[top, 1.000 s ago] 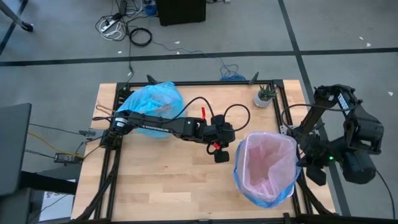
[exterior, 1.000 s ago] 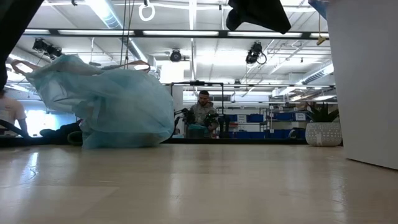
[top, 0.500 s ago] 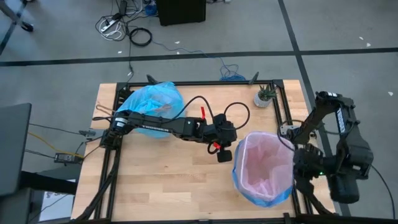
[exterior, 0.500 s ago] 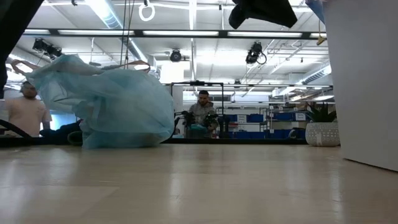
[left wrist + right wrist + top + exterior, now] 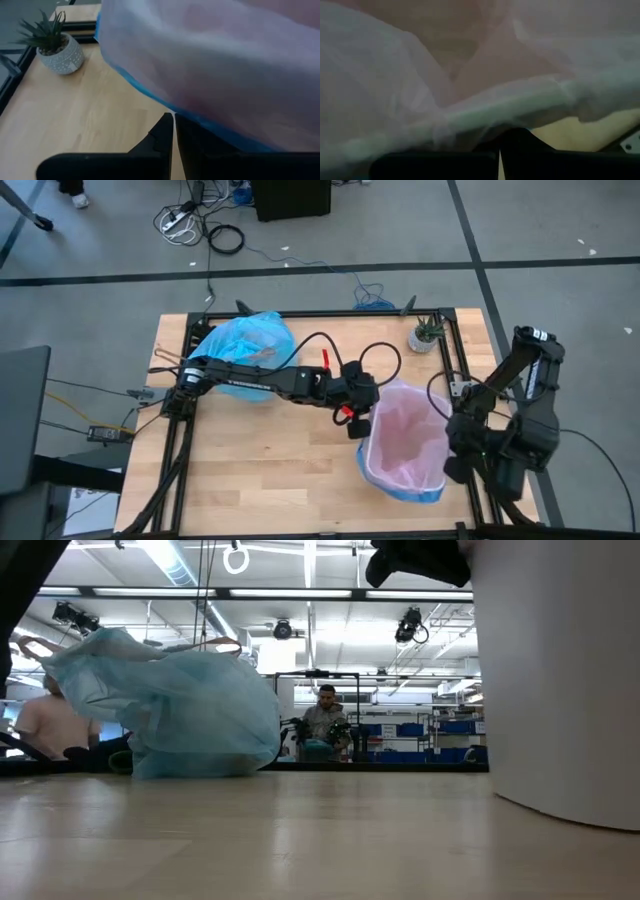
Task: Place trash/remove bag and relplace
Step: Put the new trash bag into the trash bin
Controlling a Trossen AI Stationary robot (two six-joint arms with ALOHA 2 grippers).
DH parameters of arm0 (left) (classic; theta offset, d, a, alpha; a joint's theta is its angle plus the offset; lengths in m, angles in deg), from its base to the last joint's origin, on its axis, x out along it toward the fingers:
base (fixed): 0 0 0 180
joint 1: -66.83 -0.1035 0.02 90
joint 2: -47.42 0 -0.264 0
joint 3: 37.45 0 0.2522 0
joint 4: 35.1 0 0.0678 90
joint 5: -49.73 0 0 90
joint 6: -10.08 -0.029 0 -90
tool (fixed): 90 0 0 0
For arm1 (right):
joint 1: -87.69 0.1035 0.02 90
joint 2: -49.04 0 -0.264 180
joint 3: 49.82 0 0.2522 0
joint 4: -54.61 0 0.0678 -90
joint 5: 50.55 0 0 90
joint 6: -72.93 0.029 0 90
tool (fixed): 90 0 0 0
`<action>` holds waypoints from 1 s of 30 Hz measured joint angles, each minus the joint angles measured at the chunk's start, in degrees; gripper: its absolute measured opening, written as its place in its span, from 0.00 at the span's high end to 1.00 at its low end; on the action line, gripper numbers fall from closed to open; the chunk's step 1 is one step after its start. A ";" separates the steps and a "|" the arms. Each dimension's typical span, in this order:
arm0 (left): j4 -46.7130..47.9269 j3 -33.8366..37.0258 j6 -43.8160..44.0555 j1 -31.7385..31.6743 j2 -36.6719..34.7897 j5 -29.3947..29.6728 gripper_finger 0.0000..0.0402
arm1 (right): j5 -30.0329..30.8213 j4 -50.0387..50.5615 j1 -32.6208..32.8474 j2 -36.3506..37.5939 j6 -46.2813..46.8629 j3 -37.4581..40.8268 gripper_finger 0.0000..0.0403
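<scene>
Light-blue plastic, the bag (image 5: 243, 345) lies bunched at the table's 11 o'clock corner. The left gripper (image 5: 352, 425), fingers together, nudges the pink-lined bin (image 5: 405, 452); the right gripper (image 5: 452, 470), pinched together, presses its 3 o'clock rim.

— What sits on the wooden table (image 5: 260, 470) apart from the job itself?

— A small potted plant (image 5: 427, 334) in a speckled white pot, at the far right corner. A pink-lined bin (image 5: 404, 452) with a blue rim band stands on the table's right side.

— And off the table?

— Loose cables (image 5: 205, 225) and a black box (image 5: 290, 197) lie on the grey floor beyond it. In the low view a seated person (image 5: 326, 723) shows in the room behind, another person (image 5: 52, 725) at the left edge.
</scene>
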 joint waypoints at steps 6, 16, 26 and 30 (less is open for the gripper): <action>12.66 -2.96 -2.45 0.19 -0.42 4.80 0.92 | 0.51 -2.92 -7.14 0.07 -10.76 0.23 1.00; 31.62 -10.73 0.54 0.22 -8.17 16.93 0.92 | 5.01 -7.13 -16.43 -0.12 -23.52 0.36 1.00; 42.40 -10.32 9.89 0.65 -11.29 17.12 0.92 | 3.89 -18.57 -26.40 -0.43 -42.83 0.36 1.00; 44.52 -6.56 12.70 1.69 -11.22 17.05 0.92 | 3.75 -21.27 -29.18 -0.45 -47.95 0.36 1.00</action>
